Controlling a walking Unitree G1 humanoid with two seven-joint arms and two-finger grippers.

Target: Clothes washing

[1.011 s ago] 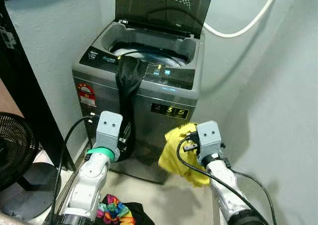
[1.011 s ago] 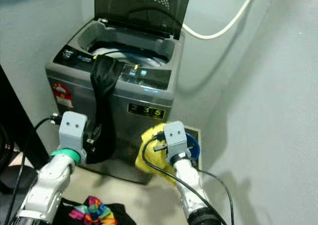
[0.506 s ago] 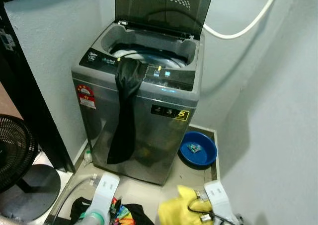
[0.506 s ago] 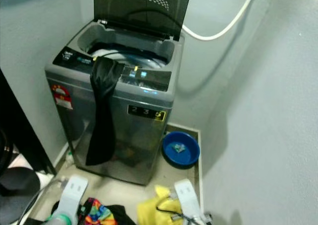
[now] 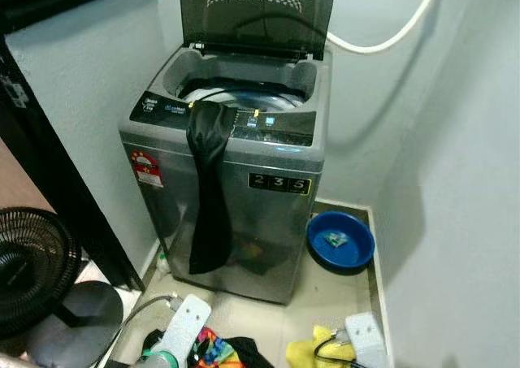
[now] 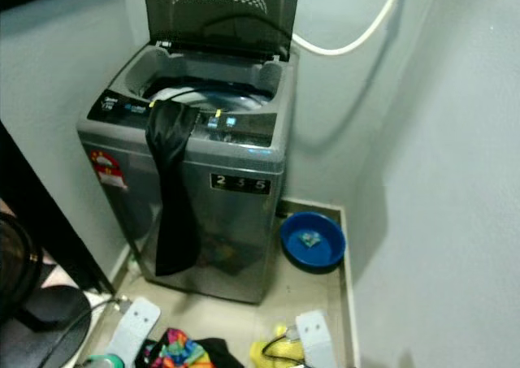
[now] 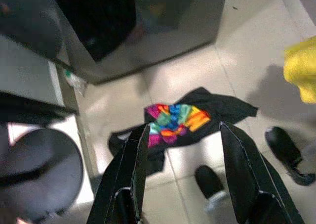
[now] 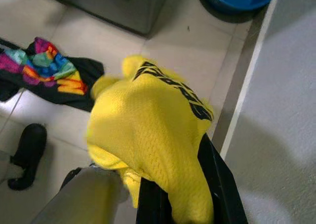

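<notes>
Hanging low, right gripper [image 8: 197, 194] clamps yellow shirt [image 8: 148, 135]; left gripper [image 7: 182, 169] jaws apart.

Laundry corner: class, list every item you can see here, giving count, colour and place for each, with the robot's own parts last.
washing machine: 1, grey, against the wall, lid up
black garment: 1, draped from the tub down the machine's front
basin: 1, blue, on the floor right of the machine
hose: 1, white, along the wall behind the lid
fan: 1, black, floor at far left
printed shirt: 1, black with rainbow print, on the tiles
yellow shirt: 1, held in the right claw
left claw: open, above the printed shirt
right claw: shut on the yellow shirt
</notes>
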